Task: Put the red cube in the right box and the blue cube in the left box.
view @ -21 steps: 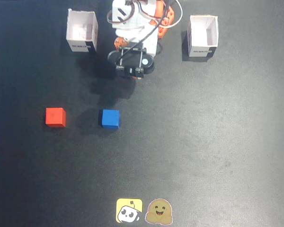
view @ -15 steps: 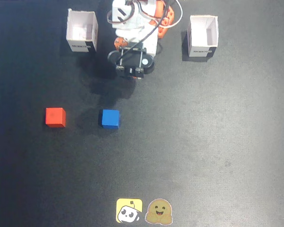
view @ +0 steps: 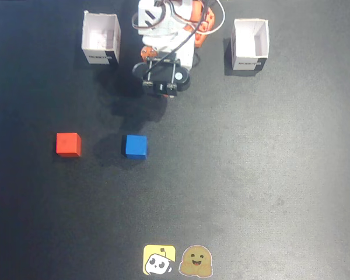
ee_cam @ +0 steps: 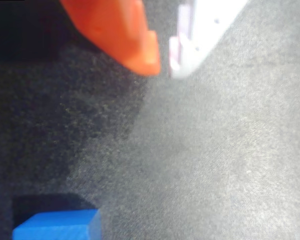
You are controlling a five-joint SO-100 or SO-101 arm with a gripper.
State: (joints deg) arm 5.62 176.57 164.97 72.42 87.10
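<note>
Overhead, the fixed view shows a matte black, faintly grained mat [view: 251, 175] with the arm folded near its top edge, its gripper [view: 161, 92] hanging above bare surface. Up close in the wrist view, the gripper [ee_cam: 162, 67] has a blunt orange finger and a pale white finger whose tips nearly meet, leaving only a thin gap and holding nothing. The red cube [view: 67, 144] and the blue cube [view: 136, 146] rest on the mat side by side but apart, both plain-faced with crisp edges. Two open-topped white card boxes stand upright, the left box [view: 101, 38] and the right box [view: 250, 44].
</note>
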